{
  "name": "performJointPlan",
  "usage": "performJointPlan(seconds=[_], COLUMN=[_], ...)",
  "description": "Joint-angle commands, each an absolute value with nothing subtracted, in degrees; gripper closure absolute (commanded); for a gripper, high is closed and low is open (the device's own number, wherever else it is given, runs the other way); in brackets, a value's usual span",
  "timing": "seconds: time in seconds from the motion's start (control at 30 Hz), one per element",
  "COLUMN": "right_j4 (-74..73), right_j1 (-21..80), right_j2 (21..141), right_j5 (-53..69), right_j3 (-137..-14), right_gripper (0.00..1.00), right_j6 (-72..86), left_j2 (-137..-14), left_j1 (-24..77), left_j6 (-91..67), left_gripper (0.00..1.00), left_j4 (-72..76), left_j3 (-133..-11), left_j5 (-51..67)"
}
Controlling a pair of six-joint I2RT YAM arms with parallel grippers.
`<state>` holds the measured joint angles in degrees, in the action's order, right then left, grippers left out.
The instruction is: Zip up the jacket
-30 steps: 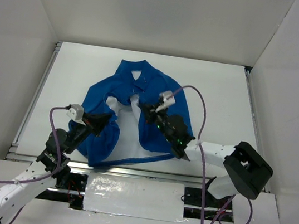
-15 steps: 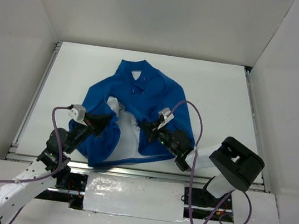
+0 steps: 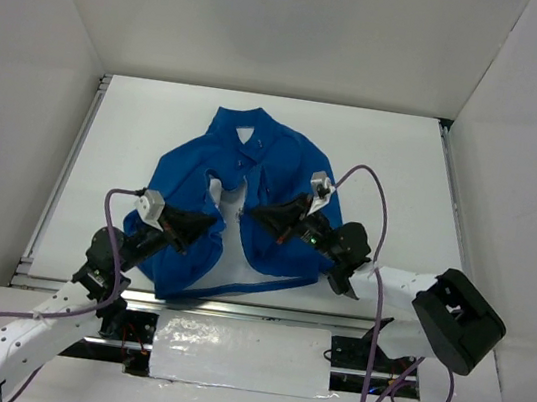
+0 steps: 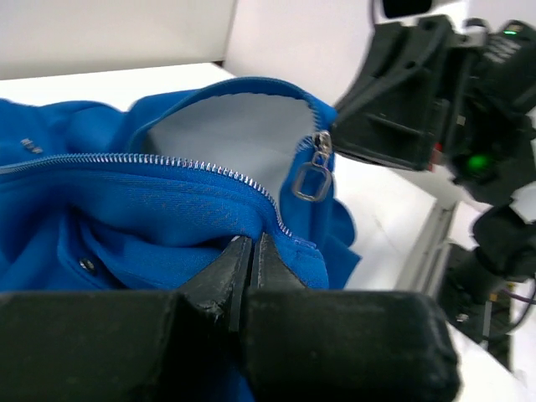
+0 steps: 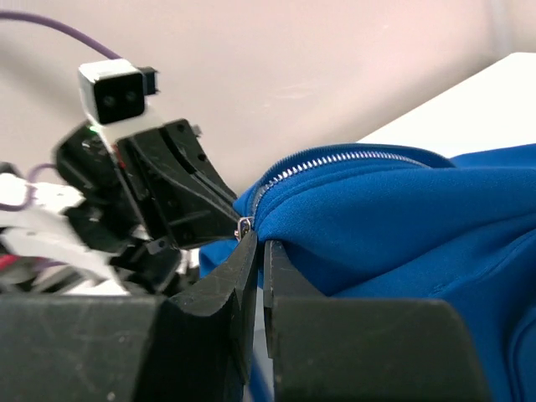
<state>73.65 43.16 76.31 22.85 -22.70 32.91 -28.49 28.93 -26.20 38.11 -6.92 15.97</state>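
The royal-blue jacket [image 3: 262, 175] lies open on the white table, its white lining [image 3: 241, 248] showing between the front edges. My left gripper [image 3: 212, 225] is shut on the left front edge just below its zipper teeth [image 4: 167, 162]. My right gripper [image 3: 252, 212] is shut on the other front edge of the jacket [image 5: 394, 226], right at the metal slider [image 5: 244, 224]. In the left wrist view the slider with its hanging pull tab [image 4: 312, 177] sits at the tip of the right gripper's fingers [image 4: 394, 126]. Both edges are lifted and held close together.
The table [image 3: 404, 171] is walled by white panels at the back and both sides. A metal rail [image 3: 66, 171] runs along its left edge. A purple cable [image 3: 376, 192] loops from the right wrist over the jacket's right side.
The right gripper has swung its wrist up and right while holding the jacket edge. The left gripper has moved right with its edge. The two front edges are now closer together.
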Motion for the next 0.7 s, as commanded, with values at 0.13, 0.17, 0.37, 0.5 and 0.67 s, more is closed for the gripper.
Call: performJointPlan(seconds=[0.13,0.17,0.37,0.5,0.67], right_j4=[76.92,77.17,89.58,77.21,23.55], right_j1=[41.49,41.05,40.25,38.68,46.06], right_j2=[74.8,75.23,85.94,90.8,80.26], right_j5=[32.87,36.35,55.85,58.45,4.41], right_j3=[-28.3,-28.65,-36.51,-41.93,-54.47], right_gripper=[1.0,1.0,1.0,1.0,1.0], right_j6=[40.95,41.48,52.11,48.46,15.3], left_j2=[-26.81,-25.94,-24.96,-25.22,-21.89], left_j1=[29.0,29.0,29.0,29.0,29.0], left_j6=[-28.39,-28.39,-28.3,-26.99,-25.93], left_gripper=[1.0,1.0,1.0,1.0,1.0], left_j4=[49.04,49.39,50.19,47.03,39.55], left_j3=[-9.41,-9.32,-9.58,-10.81,-10.9], left_j5=[21.62,21.62,21.88,19.96,10.91])
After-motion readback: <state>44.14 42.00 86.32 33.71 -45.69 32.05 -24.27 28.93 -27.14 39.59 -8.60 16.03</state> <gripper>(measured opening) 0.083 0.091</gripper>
